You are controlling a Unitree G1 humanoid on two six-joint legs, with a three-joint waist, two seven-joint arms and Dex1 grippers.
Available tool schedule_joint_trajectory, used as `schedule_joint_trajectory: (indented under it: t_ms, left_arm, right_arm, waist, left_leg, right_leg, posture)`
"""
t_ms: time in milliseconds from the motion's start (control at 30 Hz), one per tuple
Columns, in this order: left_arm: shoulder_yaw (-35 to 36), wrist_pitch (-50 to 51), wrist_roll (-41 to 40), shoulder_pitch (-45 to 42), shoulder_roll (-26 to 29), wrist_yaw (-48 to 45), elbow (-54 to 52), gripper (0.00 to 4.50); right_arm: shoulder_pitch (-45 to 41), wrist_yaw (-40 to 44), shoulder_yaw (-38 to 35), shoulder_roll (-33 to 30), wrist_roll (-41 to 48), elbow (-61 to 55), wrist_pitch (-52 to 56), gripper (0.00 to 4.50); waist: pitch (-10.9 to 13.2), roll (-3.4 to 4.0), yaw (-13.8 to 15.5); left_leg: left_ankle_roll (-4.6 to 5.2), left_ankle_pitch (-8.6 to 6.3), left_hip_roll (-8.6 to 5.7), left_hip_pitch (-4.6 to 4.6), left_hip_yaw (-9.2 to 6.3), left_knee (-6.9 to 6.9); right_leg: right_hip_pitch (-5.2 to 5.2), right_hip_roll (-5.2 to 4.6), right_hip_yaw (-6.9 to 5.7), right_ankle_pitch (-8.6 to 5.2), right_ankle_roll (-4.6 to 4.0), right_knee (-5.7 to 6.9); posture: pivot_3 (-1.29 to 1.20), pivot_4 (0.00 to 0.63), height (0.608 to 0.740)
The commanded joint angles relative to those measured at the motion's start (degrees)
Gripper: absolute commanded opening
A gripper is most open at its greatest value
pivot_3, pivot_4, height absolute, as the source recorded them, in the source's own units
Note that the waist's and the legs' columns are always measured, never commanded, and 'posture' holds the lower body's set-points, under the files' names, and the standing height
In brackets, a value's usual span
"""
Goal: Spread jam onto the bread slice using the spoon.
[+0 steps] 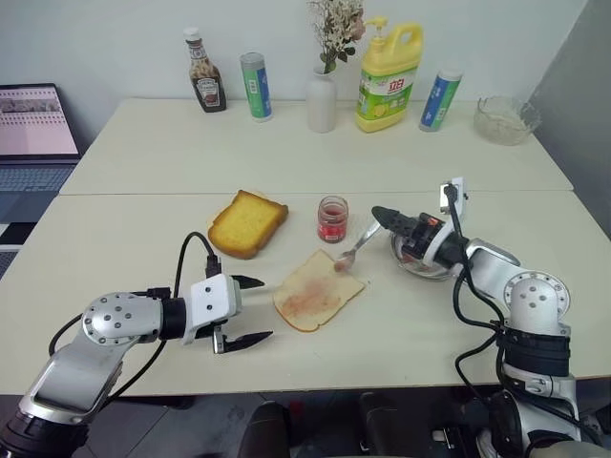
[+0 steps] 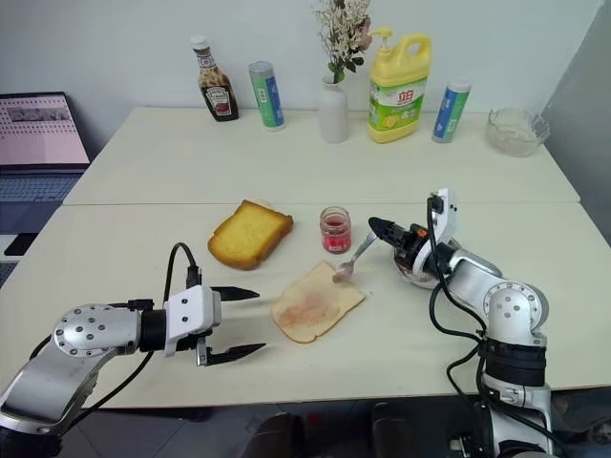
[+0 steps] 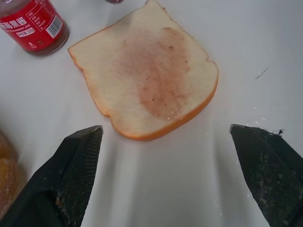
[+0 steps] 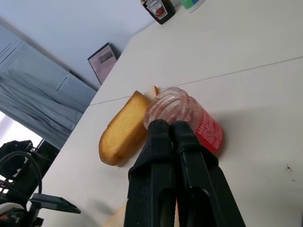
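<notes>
Here, at the right end effector (image 1: 379,215): fingers pressed together on the slim handle of the spoon (image 1: 355,252), held near its far end, with the bowl angled down to the far-right edge of the bread slice (image 1: 317,289), touching or just above it — hard to tell which. Probably light and rigid, that spoon, but smooth and narrow, so likely to twist or slide in a pinch; best gripped well up the handle, flat faces against the pads, as now. Further out, the left end effector (image 1: 250,310): fingers wide apart, holding nothing, hovering just beside the slice's left edge. Between both, flat on the pale surface (image 1: 143,229), lies the slice with a faint pinkish smear across its middle; soft, thin and light by the look of it, apt to skid or tear under a dragged spoon, so better pinned gently at a crust edge than lifted. Just beyond it stands the jam (image 1: 332,219), a small clear jar, lid off, presumably hard, slick and breakable, and easy to tip. Left of the jar, a thicker golden toast slab (image 1: 247,222); under the right wrist, a shallow steel dish (image 1: 420,262).
</notes>
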Motion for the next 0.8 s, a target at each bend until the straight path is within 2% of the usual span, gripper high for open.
schedule_joint_trajectory:
  t_ms: [33, 233, 367, 633, 800]
  left_arm:
    - [1.0, -0.2, -0.4, -0.5, -0.1, 0.2, -0.8, 4.50]
    - [0.6, -0.4, -0.3, -2.0, -0.1, -0.1, 0.0, 4.50]
    - [0.8, 1.8, -2.0, -4.7, 0.2, -1.0, 0.1, 4.50]
    - [-1.4, 11.2, -9.2, -19.1, -1.9, -2.4, -3.5, 4.50]
    - [-6.3, 11.5, -7.3, -29.1, -5.8, -2.3, -0.7, 4.50]
  right_arm:
    - [0.5, -0.4, 0.0, 0.5, 1.9, -3.4, 0.5, 0.02]
    - [2.6, -0.9, 2.1, 2.3, 1.4, -6.2, 0.1, 0.02]
    - [1.8, -1.7, 0.0, 2.5, 4.0, -7.5, -0.4, 0.02]
    - [2.0, -7.2, -9.8, -1.8, 14.1, -11.5, -3.0, 0.02]
    - [3.1, -11.4, -15.6, -6.3, 13.9, -11.6, -7.8, 0.02]
  waist:
    - [0.0, 0.00, 0.0]
    - [0.0, 0.00, 0.0]
    - [0.0, 0.00, 0.1]
    - [0.0, -0.01, 0.5]
    - [0.0, -0.01, 0.6]
  left_leg:
    - [0.00, 0.00, 0.00, 0.00, 0.00, 0.00]
    - [0.00, 0.00, 0.00, 0.00, -0.01, 0.00]
    - [0.00, 0.00, 0.00, 0.00, 0.01, 0.01]
    - [0.00, 0.00, -0.04, -0.04, -0.01, 0.04]
    - [0.00, 0.00, -0.05, -0.02, -0.05, 0.06]
  right_leg:
    - [0.00, 0.00, 0.00, 0.00, 0.00, 0.00]
    - [0.00, 0.00, -0.01, 0.00, 0.00, 0.00]
    - [0.00, -0.01, 0.00, 0.00, 0.00, 0.00]
    - [0.03, -0.02, -0.02, 0.01, 0.03, -0.03]
    - [0.08, 0.01, -0.03, 0.01, 0.04, -0.03]
  posture:
    - [0.00, 0.150, 0.740]
    - [0.00, 0.150, 0.740]
    - [0.00, 0.150, 0.740]
    - [0.00, 0.150, 0.740]
    - [0.00, 0.150, 0.740]
